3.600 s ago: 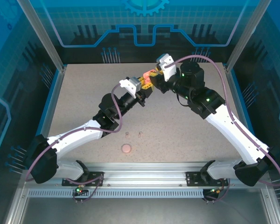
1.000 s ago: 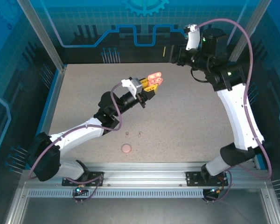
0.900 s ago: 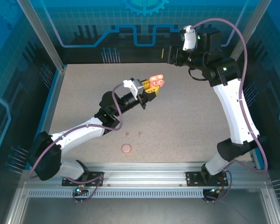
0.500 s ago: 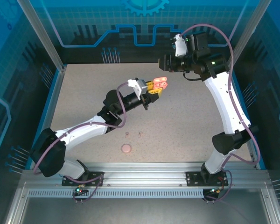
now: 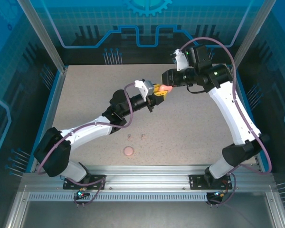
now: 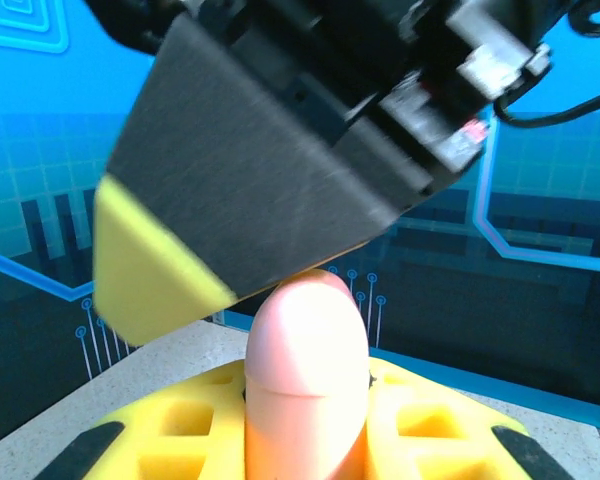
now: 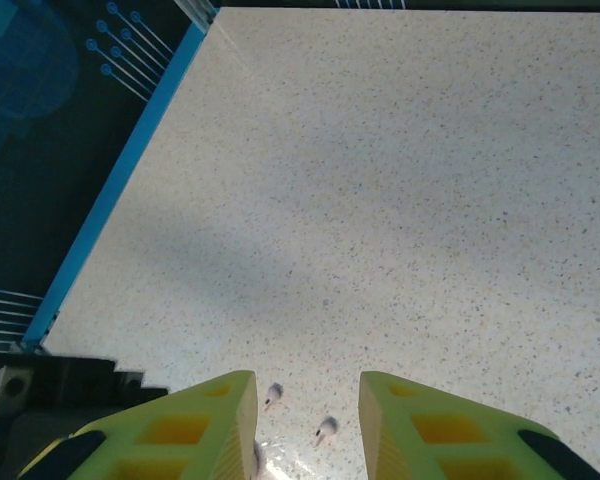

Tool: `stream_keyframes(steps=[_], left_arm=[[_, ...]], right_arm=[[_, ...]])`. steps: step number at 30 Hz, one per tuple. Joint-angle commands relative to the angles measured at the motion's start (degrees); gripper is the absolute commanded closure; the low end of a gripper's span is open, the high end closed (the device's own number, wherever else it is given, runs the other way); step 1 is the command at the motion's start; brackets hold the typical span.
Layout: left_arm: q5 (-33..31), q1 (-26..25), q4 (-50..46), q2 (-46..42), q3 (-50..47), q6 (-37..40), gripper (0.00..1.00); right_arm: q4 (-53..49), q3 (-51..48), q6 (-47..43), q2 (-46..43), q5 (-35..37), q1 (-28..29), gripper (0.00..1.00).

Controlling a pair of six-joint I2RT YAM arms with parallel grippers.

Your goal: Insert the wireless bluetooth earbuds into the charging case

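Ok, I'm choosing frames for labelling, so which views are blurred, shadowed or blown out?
Left wrist: a finger of the right gripper looms near the lens, smeared; the pink case is soft. Right wrist: the table is sharp, a broad shadow crosses it, glare beside the two earbuds. Top external: crisp, but the pink case is washed out.

A robotics lab test cell: two white-and-black robot arms, the left arm [image 5: 85, 135] and the right arm [image 5: 235, 114], are bolted to a slotted aluminium rail [image 5: 147, 173] at the near edge of a speckled grey tabletop [image 5: 190, 133]. Aluminium frame posts [image 5: 40, 35] hold clear blue panels [image 5: 147, 28] printed with gear and circuit-trace graphics, walling the bench in on three sides. Purple cables [image 5: 213, 41] loop along the arms, and small green lights [image 5: 79, 194] glow below their bases
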Motion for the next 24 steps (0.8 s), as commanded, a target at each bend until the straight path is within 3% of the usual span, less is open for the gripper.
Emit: stream_keyframes(steps=[1,5,9,16,24], left_arm=[[-2.8,0.8,3.3,0.6,2.6,-1.3,1.0],[-3.8,0.8,1.7,2.1,2.8,-3.0,1.0],[-6.7,1.2,-4.9,6.3,4.9,-7.6,1.0],[-8.2,2.5,-18.4,18.7,13.4,-24.7,1.0],[-2.6,2.5,-34.8,36.4,31.6,-42.5,1.0]], right_arm=[[-0.9,-3.2,1.2,-4.7,2.4,0.4,0.66],[3.8,-6.5,7.1,-8.4,9.1,-3.0,0.55],[7.5,-13.4,12.9,-12.3,12.7,-7.6,0.52],[12.1,-32.6,17.3,-20.2,14.9,-8.2,0.49],[14.5,-44.8,19.0,-24.9,18.0,-8.2,0.43]])
